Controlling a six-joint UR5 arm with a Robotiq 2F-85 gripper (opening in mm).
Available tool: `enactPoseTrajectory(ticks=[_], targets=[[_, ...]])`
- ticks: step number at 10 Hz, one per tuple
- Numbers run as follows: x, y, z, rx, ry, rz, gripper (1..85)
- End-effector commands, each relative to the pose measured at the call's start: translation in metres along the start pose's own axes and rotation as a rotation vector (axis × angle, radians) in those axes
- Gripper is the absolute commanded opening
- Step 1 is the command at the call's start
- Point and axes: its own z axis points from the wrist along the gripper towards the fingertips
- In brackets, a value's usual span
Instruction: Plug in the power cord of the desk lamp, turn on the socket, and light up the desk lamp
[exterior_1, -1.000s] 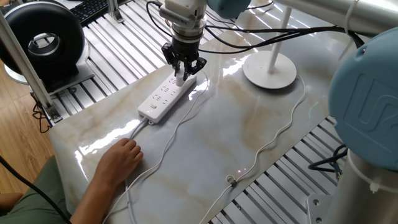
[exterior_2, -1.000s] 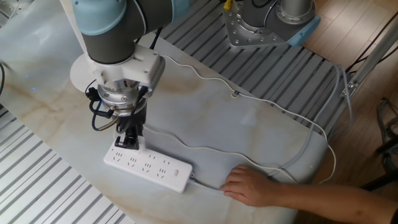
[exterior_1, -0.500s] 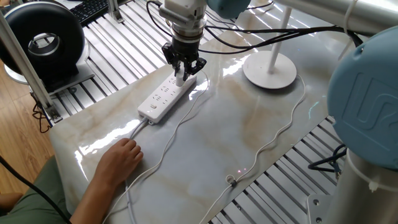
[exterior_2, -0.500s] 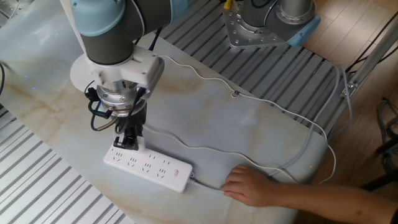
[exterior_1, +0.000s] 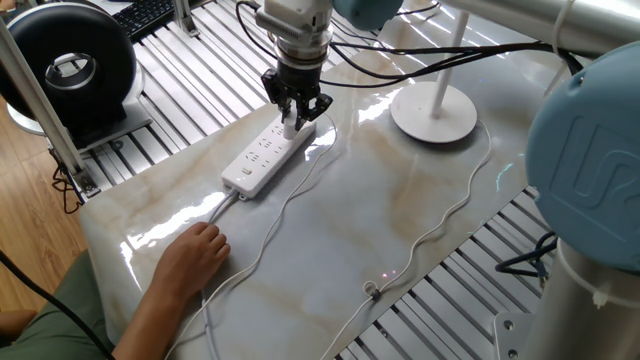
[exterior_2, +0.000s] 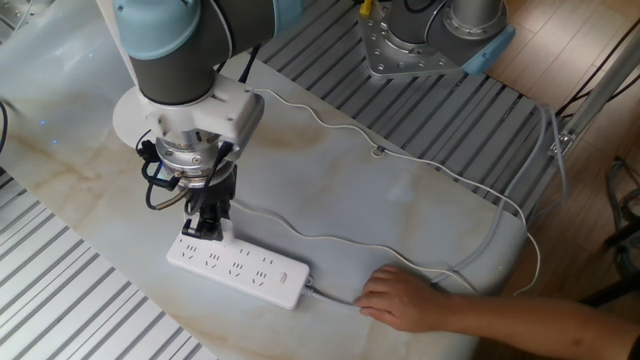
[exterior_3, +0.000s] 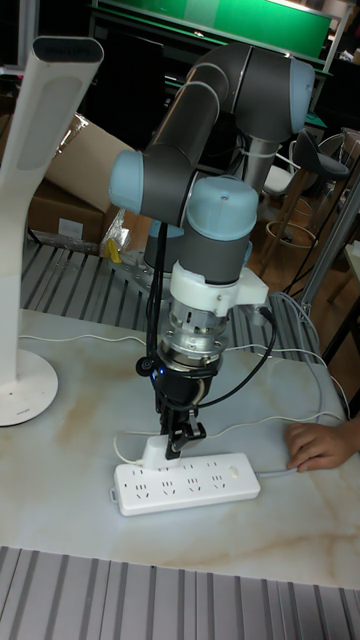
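Socket (exterior_3: 188, 483): no legible marking; gripper (exterior_3: 177, 437) clamps plug.

The jaws grip the power cord's plug (exterior_2: 208, 228) at the socket's (exterior_2: 240, 270) end outlet.

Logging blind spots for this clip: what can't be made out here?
- Plug block: partly hidden by the gripper fingers in all views; seating in the socket unclear.
- Socket button state: too small.
- Desk lamp head's underside: in sight only in the tall view; cropped elsewhere.
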Motion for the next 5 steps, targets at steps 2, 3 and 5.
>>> enactPoseTrajectory(ticks=[2, 3, 5], targets=[[-0.0035, -0.0007, -0.001, 0.001, -0.01, 0.03, 1.0], [-0.0037, -0.0009, -0.0013, 0.001, -0.01, 0.032, 1.0], [-0.0045, -0.0011, -0.001, 0.002, -0.013, 0.032, 1.0]])
